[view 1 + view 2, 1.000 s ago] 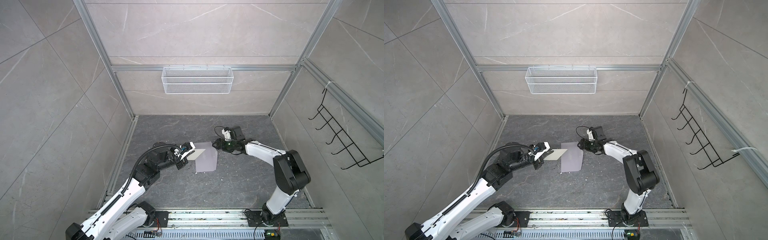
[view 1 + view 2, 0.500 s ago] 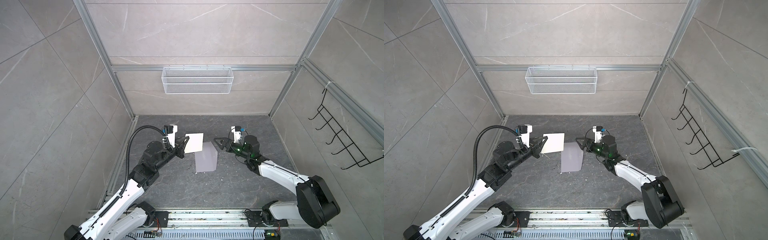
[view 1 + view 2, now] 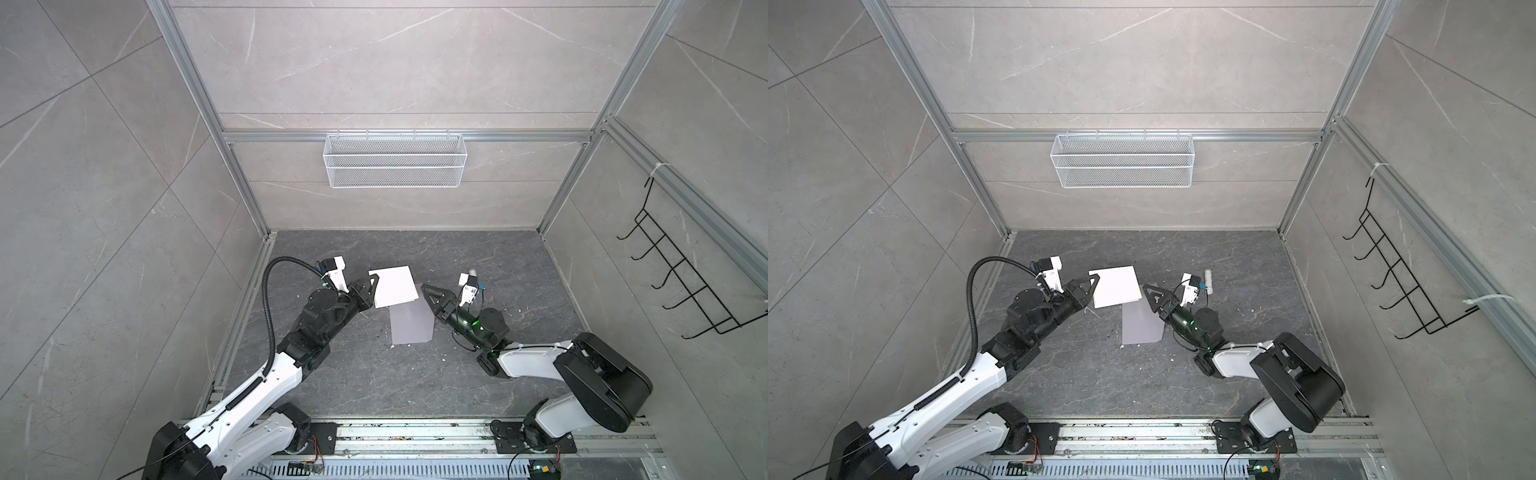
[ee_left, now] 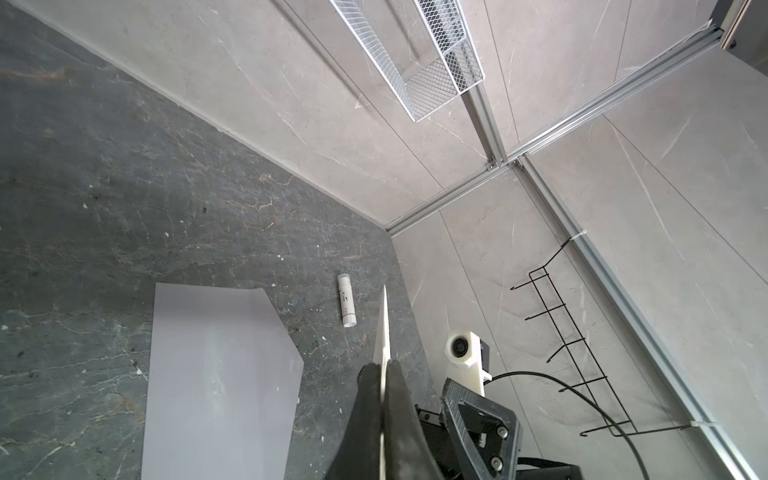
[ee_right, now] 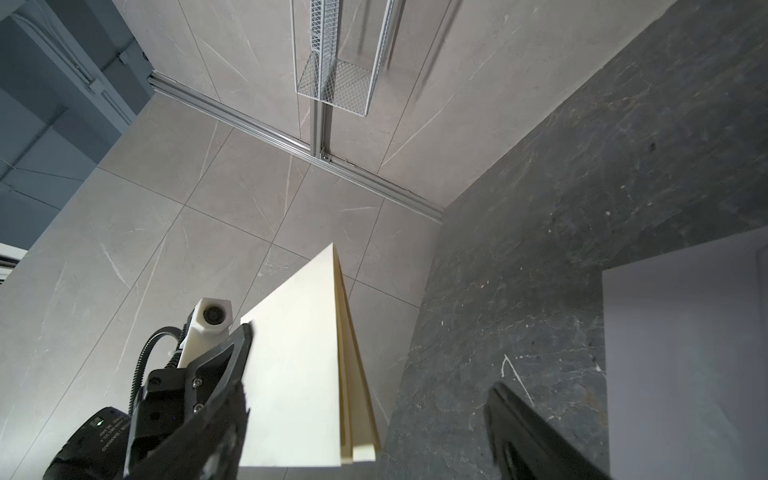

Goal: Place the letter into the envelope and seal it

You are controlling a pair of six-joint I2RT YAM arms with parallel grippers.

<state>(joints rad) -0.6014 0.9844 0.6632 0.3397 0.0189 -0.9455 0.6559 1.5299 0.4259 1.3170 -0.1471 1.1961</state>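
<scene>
- The table [image 3: 374, 382] [image 3: 1100, 374] is a dark grey, marble-patterned slab, walled in by pale tile panels with aluminium rails.
- A white wire basket [image 3: 394, 160] [image 3: 1122, 160] hangs on the back wall, well above the table.
- The envelope [image 3: 411, 324] [image 3: 1142, 326] lies flat near the middle of the table, between my two arms. It is pale lavender-grey, and my left wrist view [image 4: 220, 374] shows a slanted corner at its far end. My right wrist view [image 5: 685, 353] catches only part of it.
- The letter [image 3: 395, 286] [image 3: 1116, 286] is off the table. It is folded and looks cream-white here, and my right wrist view [image 5: 299, 374] shows several layers along its fold. In both top views it overlaps the far end of the envelope. My left wrist view sees it edge-on [image 4: 383, 332].
- My left end effector [image 3: 372, 286] [image 3: 1094, 284] [image 4: 381, 374] is pressed together on the letter's left edge, pinching it between both fingers.
- My right end effector [image 3: 424, 287] [image 3: 1146, 287] [image 5: 369, 388] is spread wide and holds nothing. Its tips sit just beside the letter's right edge, over the envelope's far right corner. I cannot tell whether they touch the paper.
- A small white tube [image 3: 1207, 280] [image 4: 347, 301] lies on the table beyond my right end effector, apart from the envelope.
</scene>
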